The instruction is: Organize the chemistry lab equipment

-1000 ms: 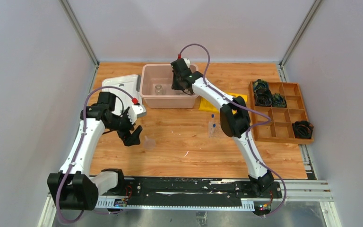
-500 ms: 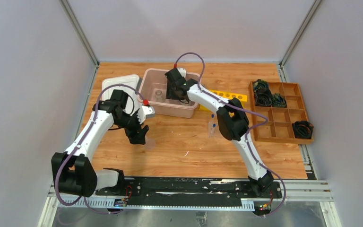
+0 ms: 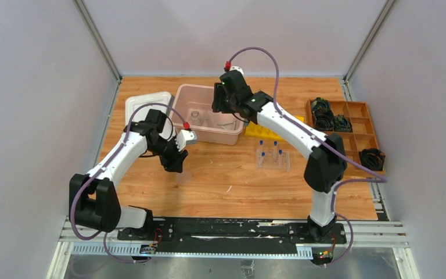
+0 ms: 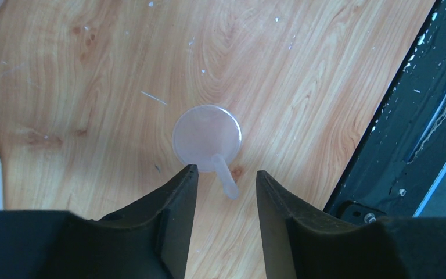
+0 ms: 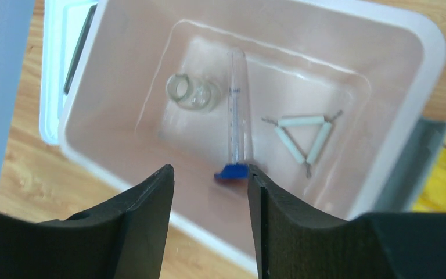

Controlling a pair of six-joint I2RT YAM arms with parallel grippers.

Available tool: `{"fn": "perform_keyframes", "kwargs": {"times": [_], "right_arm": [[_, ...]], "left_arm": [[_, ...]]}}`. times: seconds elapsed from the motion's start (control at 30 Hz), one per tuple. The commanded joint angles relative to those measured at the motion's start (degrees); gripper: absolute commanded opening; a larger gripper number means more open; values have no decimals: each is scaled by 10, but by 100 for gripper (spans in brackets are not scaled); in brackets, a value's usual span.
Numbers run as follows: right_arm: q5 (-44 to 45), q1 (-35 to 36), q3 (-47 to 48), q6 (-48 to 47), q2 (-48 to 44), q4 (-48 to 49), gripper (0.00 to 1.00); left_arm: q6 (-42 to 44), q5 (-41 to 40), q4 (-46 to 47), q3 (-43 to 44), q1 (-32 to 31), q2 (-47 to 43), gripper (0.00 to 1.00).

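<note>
Left hand (image 4: 225, 173): It was about half open and empty, low over the wooden surface (image 4: 302, 70), with one finger on each side of the funnel's stem.
Clear funnel (image 4: 207, 137): It stood mouth-down on the surface with the stem tilted toward my camera. I think I placed the hand so because the stem is the only narrow part to pinch.
Right hand (image 5: 209, 174): It was also about half open and empty, and it hung above the pink bin (image 5: 430, 52).
Bin contents: A glass beaker (image 5: 190, 93), a measuring cylinder (image 5: 236, 116) lying on its side with its blue foot toward me, and the white triangle frame (image 5: 302, 136), all apart from each other.
Tube rack (image 3: 272, 158): It stood on the surface near the bin and carried blue-capped tubes (image 3: 274, 144).
Step, as I judged: Closing on the stem, then carrying the funnel to the bin.
Risk: The smooth stem could slip from the fingers.
</note>
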Motion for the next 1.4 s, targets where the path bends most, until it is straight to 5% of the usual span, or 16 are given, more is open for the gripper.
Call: {"fn": "perform_keyframes", "kwargs": {"times": [0.0, 0.37, 0.53, 0.77, 1.0, 1.37], "right_arm": [[-1, 15, -100, -34, -101, 20, 52], [35, 20, -434, -49, -306, 142, 51], [2, 20, -495, -32, -332, 162, 49], [-22, 22, -572, -28, -391, 194, 47], [-38, 22, -617, -17, -443, 188, 45], [-39, 22, -619, -11, -523, 149, 43]], "left_arm": [[2, -9, 12, -17, -6, 12, 45], [2, -5, 14, -20, -11, 32, 39], [-4, -9, 18, -19, -19, 40, 33], [-25, -28, 42, -19, -22, 38, 1], [-55, -31, 38, -1, -27, 9, 0], [-207, 30, -6, 259, -31, -12, 0]]}}
